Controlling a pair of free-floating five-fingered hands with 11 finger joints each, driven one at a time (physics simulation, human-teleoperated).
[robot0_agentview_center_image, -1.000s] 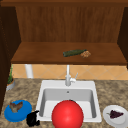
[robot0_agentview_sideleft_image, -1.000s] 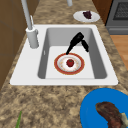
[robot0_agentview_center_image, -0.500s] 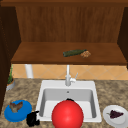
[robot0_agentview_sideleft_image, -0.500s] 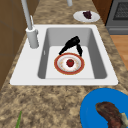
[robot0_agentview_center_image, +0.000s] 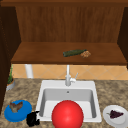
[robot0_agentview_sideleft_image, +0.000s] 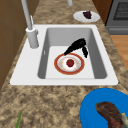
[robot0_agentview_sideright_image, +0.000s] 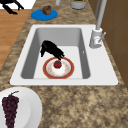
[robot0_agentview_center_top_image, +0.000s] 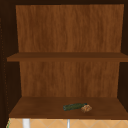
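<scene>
Right hand (robot0_agentview_sideright_image: 51, 50) hangs inside the sink (robot0_agentview_sideright_image: 100, 75), fingers stretched and loose, tips close to the red fruit (robot0_agentview_sideright_image: 57, 64), holding nothing. This fruit is not yet gripped; it lies on the plate (robot0_agentview_sideright_image: 47, 71) in the sink. Left hand (robot0_agentview_center_image: 32, 119) hangs left of the sink.

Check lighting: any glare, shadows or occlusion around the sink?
Front view: flat light, no glare; a red ball hides the front of the sink. Left side view: right hand casts no shadow on the plate. Upper view: cabinet sides dark.
</scene>
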